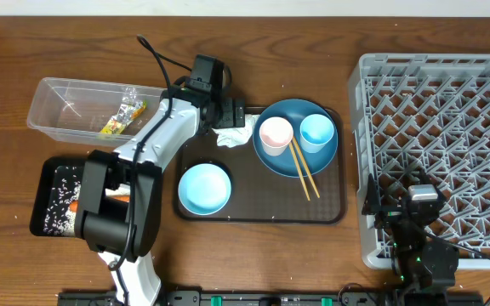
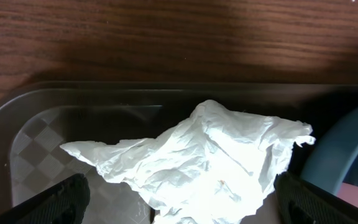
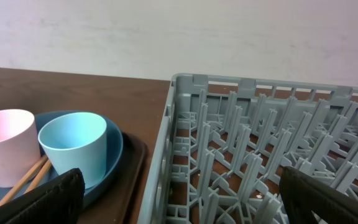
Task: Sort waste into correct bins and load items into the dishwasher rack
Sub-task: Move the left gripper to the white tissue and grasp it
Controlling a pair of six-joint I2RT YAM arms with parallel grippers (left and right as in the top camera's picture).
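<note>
My left gripper (image 2: 182, 208) is open, its fingers on either side of the crumpled white tissue (image 2: 210, 162), just above it. The tissue (image 1: 232, 134) lies in the brown serving tray's far left corner, beside the blue plate (image 1: 294, 110). The plate holds the pink cup (image 1: 275, 133), the light blue cup (image 1: 317, 132) and the chopsticks (image 1: 303, 168). The light blue bowl (image 1: 204, 188) sits on the tray. The wrapper (image 1: 124, 115) lies in the clear tub (image 1: 58, 102). Rice (image 1: 58, 191) and a bit of carrot (image 1: 75, 205) lie in the black tray (image 1: 41, 223). My right gripper (image 3: 179, 199) is open and empty over the rack's (image 1: 449, 127) front left corner.
The brown serving tray (image 1: 262, 200) sits mid-table, between the bins on the left and the rack on the right. My left arm stretches from the front edge over the black tray. In the right wrist view the cups (image 3: 73, 146) stand left of the rack wall (image 3: 166, 143).
</note>
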